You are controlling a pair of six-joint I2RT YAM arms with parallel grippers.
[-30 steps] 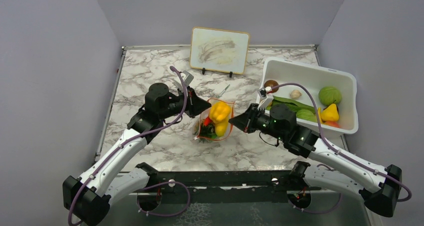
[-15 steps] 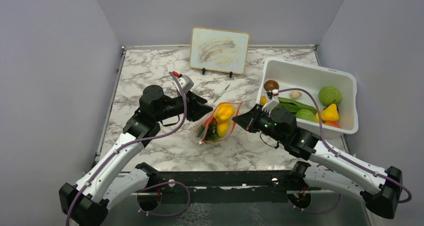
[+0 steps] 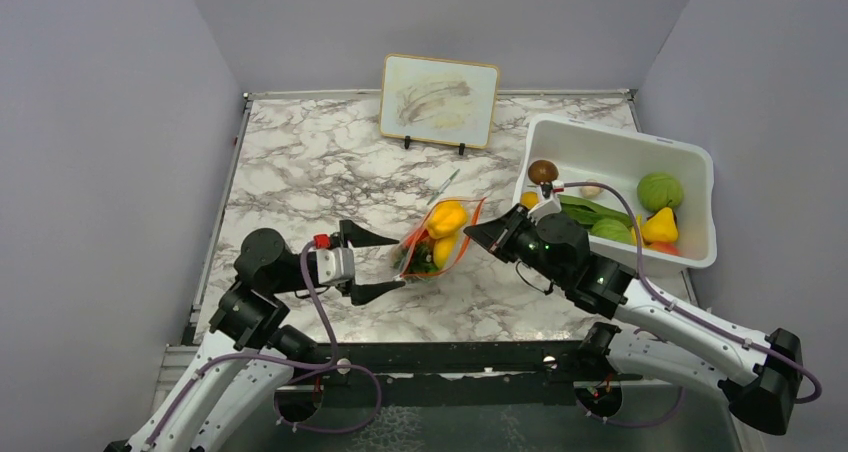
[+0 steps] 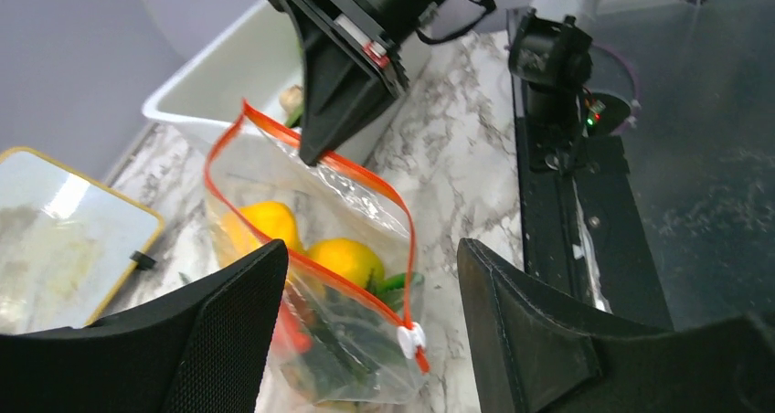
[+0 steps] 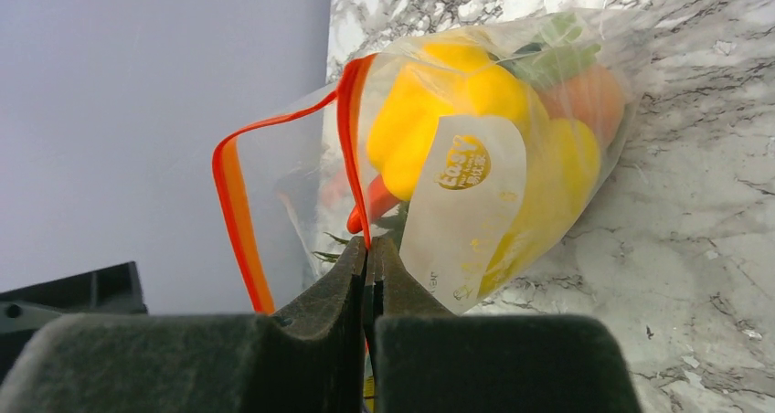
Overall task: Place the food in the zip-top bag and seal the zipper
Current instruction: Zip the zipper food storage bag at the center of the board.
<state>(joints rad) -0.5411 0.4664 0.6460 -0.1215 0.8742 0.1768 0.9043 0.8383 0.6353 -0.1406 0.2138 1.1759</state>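
The zip-top bag (image 3: 436,244) lies on the marble table with food inside: a yellow pepper (image 3: 447,216), something red and green leaves. In the left wrist view the bag (image 4: 322,314) has its red-orange zipper (image 4: 367,177) gaping, with the white slider (image 4: 408,339) at the near end. My right gripper (image 3: 478,234) is shut on the zipper edge (image 5: 356,102), pinching the strip at its tips (image 5: 368,248) and holding that side up. My left gripper (image 3: 372,264) stands open just left of the bag, touching nothing; the bag shows between its fingers (image 4: 219,331).
A white bin (image 3: 600,142) at the right holds more food: a green round one (image 3: 660,190), a yellow pepper (image 3: 657,227), green leaves (image 3: 590,212), a brown piece (image 3: 543,170). A framed board (image 3: 440,100) stands at the back. A thin grey stick (image 3: 445,184) lies behind the bag.
My left gripper has opened, let go of the bag and drawn back toward the near left. The right gripper has kept its grip and shifted slightly away from me.
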